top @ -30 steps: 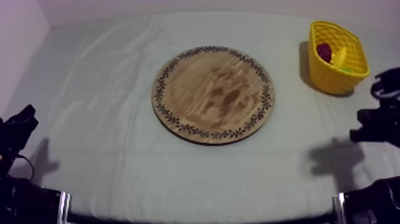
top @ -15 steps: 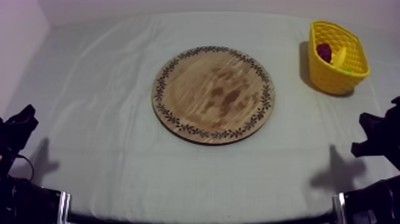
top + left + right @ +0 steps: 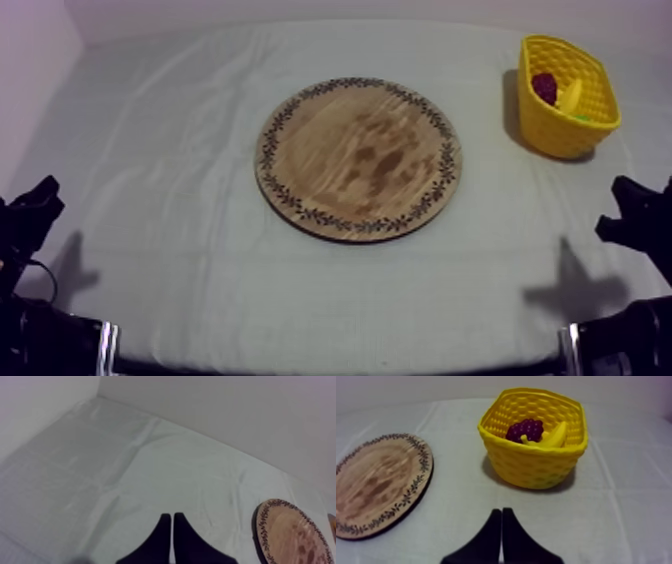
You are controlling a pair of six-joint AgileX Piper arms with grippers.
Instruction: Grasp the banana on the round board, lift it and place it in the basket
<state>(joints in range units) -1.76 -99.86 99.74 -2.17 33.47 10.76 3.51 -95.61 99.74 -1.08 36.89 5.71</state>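
Over the last second my right tool [image 3: 640,215] has stayed at the right edge of the top view, below the basket [image 3: 560,128] in the upper right, only rising a little and turning. It is narrow, its fingers pressed together into a wedge with nothing between them, as the right wrist view shows.

I take the job to be done. The board [image 3: 358,160] in the middle of the frame lies bare, and the banana [image 3: 556,435] sits inside the basket, leaning against the grapes [image 3: 525,428].

From my right tool, the banana is well apart, straight ahead across bare tabletop [image 3: 180,150] and behind the basket's near wall.

My left tool [image 3: 173,517] rests at the lower left, also narrow and empty.
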